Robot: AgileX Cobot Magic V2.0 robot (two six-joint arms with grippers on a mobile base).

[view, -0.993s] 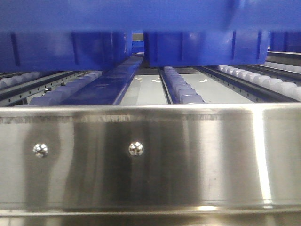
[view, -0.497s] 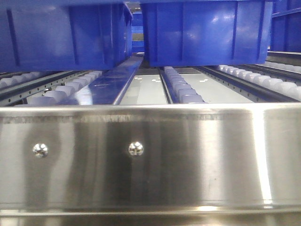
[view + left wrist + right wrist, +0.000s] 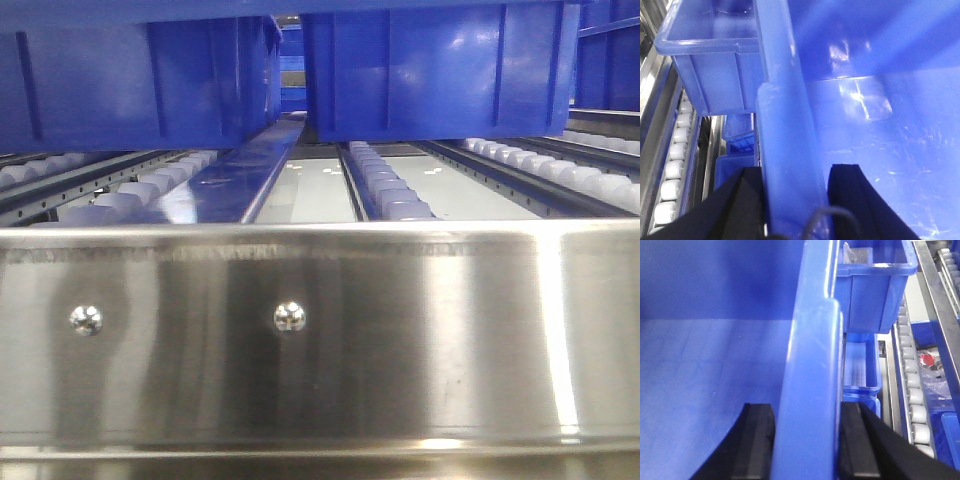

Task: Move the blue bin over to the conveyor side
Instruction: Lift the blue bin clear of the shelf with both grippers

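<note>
i'm gripping the blue bin (image 3: 880, 140) from both sides: left gripper (image 3: 796, 202) jaws are pinching its rim, right gripper (image 3: 807, 442) jaws are pinching its rim too, white rollers (image 3: 912, 387) beside.

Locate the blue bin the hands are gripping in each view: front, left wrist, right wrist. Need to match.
Front: cannot tell; the thin blue band along the top edge may be it.
Left wrist: blue bin rim runs up the centre, clamped in the left hand; interior at right.
Right wrist: rim up the centre, in the right hand; interior at left.
Shared landmark: the white rollers.
</note>
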